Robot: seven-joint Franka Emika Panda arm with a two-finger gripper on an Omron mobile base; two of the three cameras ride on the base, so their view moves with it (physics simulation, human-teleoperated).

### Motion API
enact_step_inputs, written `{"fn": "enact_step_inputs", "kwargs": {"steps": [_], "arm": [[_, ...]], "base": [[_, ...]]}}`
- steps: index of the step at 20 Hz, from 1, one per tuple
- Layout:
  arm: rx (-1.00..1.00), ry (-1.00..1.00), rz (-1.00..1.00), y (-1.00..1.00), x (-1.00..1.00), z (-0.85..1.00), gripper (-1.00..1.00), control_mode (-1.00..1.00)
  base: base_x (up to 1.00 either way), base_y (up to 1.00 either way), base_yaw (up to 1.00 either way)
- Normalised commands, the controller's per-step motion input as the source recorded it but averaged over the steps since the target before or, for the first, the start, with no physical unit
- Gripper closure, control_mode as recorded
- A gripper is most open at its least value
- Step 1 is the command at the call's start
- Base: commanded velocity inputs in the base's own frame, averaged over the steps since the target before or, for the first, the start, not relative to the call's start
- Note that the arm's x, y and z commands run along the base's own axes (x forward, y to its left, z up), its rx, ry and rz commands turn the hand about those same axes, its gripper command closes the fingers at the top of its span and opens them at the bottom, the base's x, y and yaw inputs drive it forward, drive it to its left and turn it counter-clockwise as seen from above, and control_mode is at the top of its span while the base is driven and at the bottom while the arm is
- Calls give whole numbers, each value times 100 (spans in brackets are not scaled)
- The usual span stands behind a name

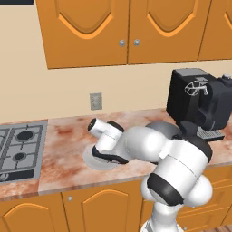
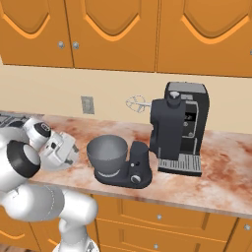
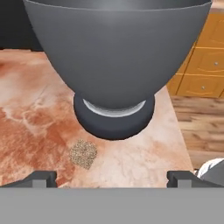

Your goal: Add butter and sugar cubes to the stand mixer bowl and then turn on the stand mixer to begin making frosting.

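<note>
round grey metal stand mixer bowl (image 3: 116, 57), speckled beige sugar cube (image 3: 83, 153)

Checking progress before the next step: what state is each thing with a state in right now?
gripper: open, empty, low over the counter.
stand mixer: head tilted up.
stand mixer bowl: upright on the mixer base.
sugar cube: lying on the counter, outside the bowl.
upper cabinets: doors shut.
</note>
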Motion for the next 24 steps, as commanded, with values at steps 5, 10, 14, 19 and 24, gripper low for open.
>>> {"fn": "enact_step_inputs", "kwargs": {"steps": [5,10,14,19,24], "arm": [[0,0,5,-2,27,-21,-100,-100],[0,-1,1,-10,22,-9,-100,-100],[0,-2,0,-9,11,-12,-100,-100],[0,0,0,-3,1,-4,-100,-100],[0,0,0,-11,0,-9,-100,-100]], "base": [[0,0,0],[0,0,0],[0,0,0],[0,0,0],[0,0,0]]}}
